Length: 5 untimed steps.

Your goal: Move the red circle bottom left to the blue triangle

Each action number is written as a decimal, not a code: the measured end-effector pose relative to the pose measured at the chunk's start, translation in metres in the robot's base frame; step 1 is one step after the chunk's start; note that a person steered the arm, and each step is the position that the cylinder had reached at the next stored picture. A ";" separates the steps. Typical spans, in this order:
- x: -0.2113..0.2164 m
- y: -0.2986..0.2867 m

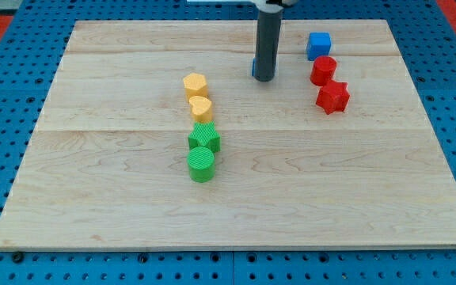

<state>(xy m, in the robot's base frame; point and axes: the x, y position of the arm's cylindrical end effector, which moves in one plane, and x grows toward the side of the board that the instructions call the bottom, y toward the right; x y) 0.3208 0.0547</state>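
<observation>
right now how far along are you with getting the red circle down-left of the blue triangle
Nothing looks done yet. The red circle sits at the view's upper right, between the blue cube and the red star. My tip rests to its left, apart from it. A sliver of blue shows at the rod's left edge; it may be the blue triangle, mostly hidden. Left: push the circle leftward past the rod and slightly down.

No readable txt, labels, brands or nos. anywhere: not on blocks, board or rod.
</observation>
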 end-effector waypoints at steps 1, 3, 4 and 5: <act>-0.024 0.005; -0.036 0.019; -0.001 0.020; 0.034 0.038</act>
<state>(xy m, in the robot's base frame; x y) 0.3548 0.0923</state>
